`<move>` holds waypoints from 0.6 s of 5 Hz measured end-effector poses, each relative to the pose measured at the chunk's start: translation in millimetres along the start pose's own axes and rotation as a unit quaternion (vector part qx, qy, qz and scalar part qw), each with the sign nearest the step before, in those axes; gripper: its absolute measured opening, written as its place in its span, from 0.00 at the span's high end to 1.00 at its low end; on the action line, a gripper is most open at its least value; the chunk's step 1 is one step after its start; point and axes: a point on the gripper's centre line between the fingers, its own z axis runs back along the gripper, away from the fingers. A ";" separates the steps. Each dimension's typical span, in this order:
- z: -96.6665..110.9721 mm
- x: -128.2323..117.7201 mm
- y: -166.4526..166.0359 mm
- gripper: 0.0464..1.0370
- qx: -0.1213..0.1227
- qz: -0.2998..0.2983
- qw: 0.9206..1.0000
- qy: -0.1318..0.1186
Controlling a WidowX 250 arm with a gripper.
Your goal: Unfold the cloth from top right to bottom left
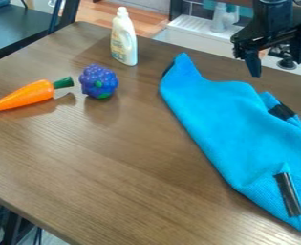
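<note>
Well, looks onto a brown, wood-grained worktop, with a spread claw above its far side, near blue cloth; behind, takes in wooden floor and white sink.

Wooden table bears blue cloth, carrot, purple berry, white bottle.

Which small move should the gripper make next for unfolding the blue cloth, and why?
Probably the gripper should lower to the blue cloth's upper right edge, near the upper black patch, and pinch one layer. Its fingers are apart, holding nothing, and the cloth looks folded over there, which may give a grip for pulling toward bottom left.
</note>
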 end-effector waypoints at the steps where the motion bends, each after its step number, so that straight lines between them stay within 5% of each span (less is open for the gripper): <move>1: -15.6 -5.9 6.6 0.04 0.017 0.000 1.000 0.012; 3: -32.4 -16.4 4.5 0.04 0.034 -0.008 0.999 0.013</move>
